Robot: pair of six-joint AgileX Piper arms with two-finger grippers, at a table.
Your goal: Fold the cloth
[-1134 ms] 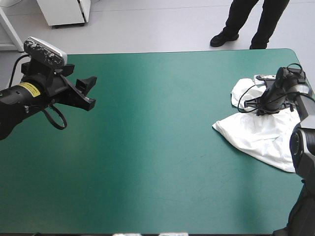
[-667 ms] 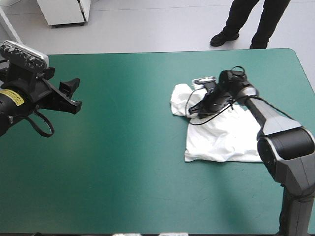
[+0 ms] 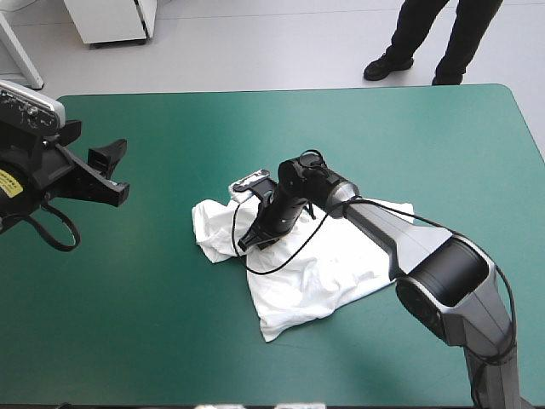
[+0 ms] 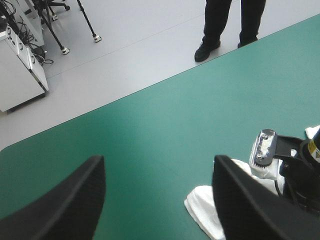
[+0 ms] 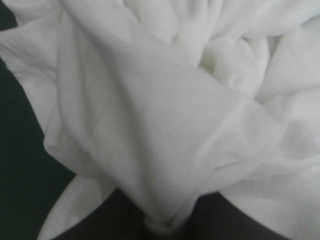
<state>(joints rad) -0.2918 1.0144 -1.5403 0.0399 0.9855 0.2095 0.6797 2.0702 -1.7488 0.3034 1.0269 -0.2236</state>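
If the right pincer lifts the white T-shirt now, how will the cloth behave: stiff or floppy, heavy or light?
Probably floppy: the T-shirt lies in soft creases and bunches into a peak where the right pincer pinches it. Lifted, it would likely hang and trail, not hold shape. Its thin folds suggest little weight.

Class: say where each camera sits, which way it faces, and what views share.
High view: above and behind, looking down at the table; both arms show.
Left wrist view: over the left pincer, facing across the table; open fingers show.
Right wrist view: over the right pincer, shut on the T-shirt.
All three show the T-shirt.
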